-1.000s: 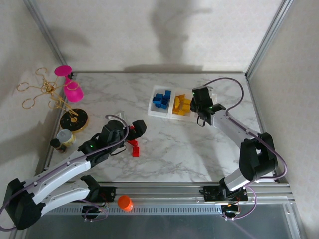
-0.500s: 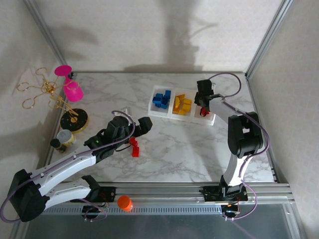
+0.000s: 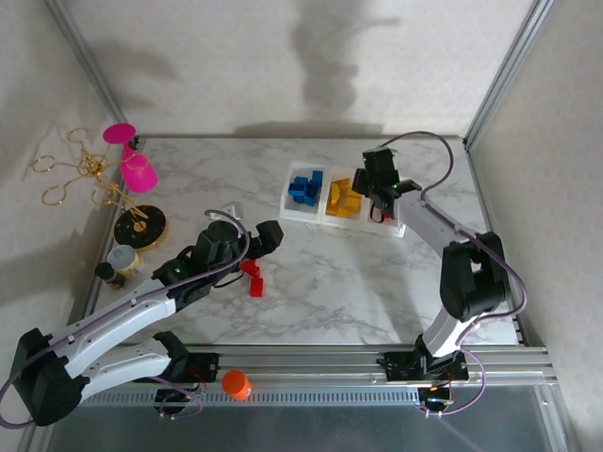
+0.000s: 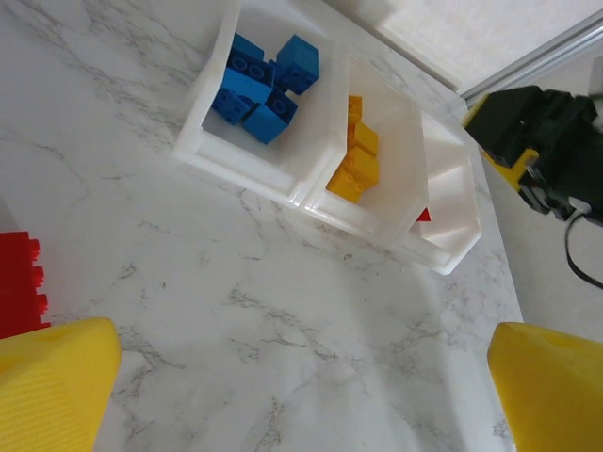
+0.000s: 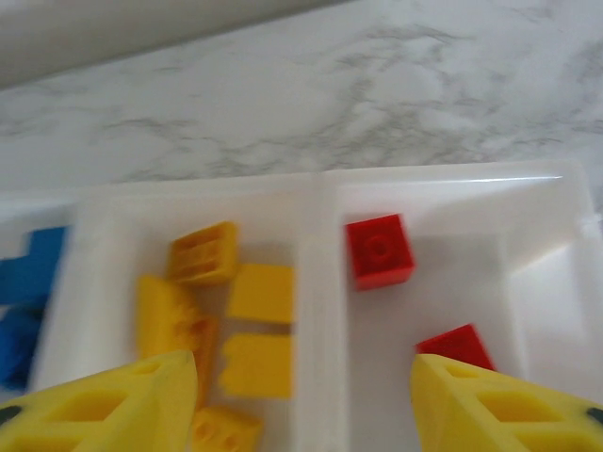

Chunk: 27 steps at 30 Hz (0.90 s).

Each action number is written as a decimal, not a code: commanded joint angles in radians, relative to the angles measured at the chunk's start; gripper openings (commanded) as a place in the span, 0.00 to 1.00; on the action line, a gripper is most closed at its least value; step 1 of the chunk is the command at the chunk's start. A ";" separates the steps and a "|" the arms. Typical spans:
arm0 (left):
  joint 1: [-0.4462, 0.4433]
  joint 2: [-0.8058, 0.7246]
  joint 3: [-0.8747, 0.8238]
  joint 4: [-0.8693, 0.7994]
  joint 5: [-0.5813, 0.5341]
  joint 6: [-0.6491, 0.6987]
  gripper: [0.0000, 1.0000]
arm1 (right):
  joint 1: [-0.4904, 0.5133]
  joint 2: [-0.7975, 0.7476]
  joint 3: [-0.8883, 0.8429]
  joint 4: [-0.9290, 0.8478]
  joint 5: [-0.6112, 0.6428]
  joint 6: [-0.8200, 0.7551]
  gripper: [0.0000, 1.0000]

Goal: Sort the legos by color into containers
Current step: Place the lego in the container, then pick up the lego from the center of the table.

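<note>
The clear three-compartment tray (image 3: 320, 218) stands at the back right, with blue legos (image 3: 305, 187) on its left, yellow legos (image 3: 343, 199) in the middle and red ones on the right. My right gripper (image 3: 377, 202) hovers open over the divider between the yellow legos (image 5: 226, 320) and two red legos (image 5: 379, 250), with nothing between its fingers. A few red legos (image 3: 252, 275) lie loose on the marble beside my left gripper (image 3: 273, 233). The left gripper (image 4: 301, 395) is open and empty, with those red legos (image 4: 19, 282) at its left finger.
A pink cup (image 3: 137, 169), a gold wire stand (image 3: 85, 179), a black round base (image 3: 139, 226) and a small jar (image 3: 121, 259) crowd the left edge. An orange cap (image 3: 236, 383) sits on the front rail. Bare marble lies between the loose legos and the tray.
My right gripper has gone from shut to open above the tray and moved slightly toward the back. The left gripper has barely moved.
</note>
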State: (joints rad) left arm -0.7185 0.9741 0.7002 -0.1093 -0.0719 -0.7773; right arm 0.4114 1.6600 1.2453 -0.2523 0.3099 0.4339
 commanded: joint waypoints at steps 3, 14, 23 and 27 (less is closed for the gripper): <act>-0.006 -0.084 0.000 -0.095 -0.084 -0.001 1.00 | 0.153 -0.084 -0.077 -0.026 -0.027 0.026 0.64; -0.004 -0.258 -0.034 -0.293 -0.172 -0.077 1.00 | 0.498 0.016 -0.054 0.038 -0.066 0.111 0.71; 0.000 -0.378 -0.038 -0.432 -0.255 -0.108 1.00 | 0.600 0.257 0.123 0.102 -0.156 0.126 0.75; 0.001 -0.389 -0.048 -0.448 -0.276 -0.129 1.00 | 0.616 0.366 0.235 0.067 -0.135 0.101 0.76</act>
State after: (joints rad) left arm -0.7185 0.5945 0.6697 -0.4973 -0.2966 -0.8730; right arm 1.0119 1.9800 1.4124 -0.1856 0.1787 0.5430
